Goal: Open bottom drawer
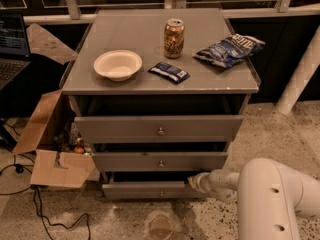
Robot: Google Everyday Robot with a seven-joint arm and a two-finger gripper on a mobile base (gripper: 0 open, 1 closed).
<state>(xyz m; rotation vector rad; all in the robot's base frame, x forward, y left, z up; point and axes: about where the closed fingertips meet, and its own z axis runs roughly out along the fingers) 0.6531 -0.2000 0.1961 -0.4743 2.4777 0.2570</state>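
Note:
The bottom drawer is the lowest and narrowest grey front of the cabinet, with a small round knob at its centre. It stands slightly out, with a dark gap above its top edge. My gripper is at the drawer's right end, level with its top edge and touching or very near it. My white arm reaches in from the lower right. The middle drawer and the top drawer also stand a little out.
On the cabinet top are a white bowl, a soda can, a blue chip bag and a small blue packet. An open cardboard box and cables lie on the left. A white post stands on the right.

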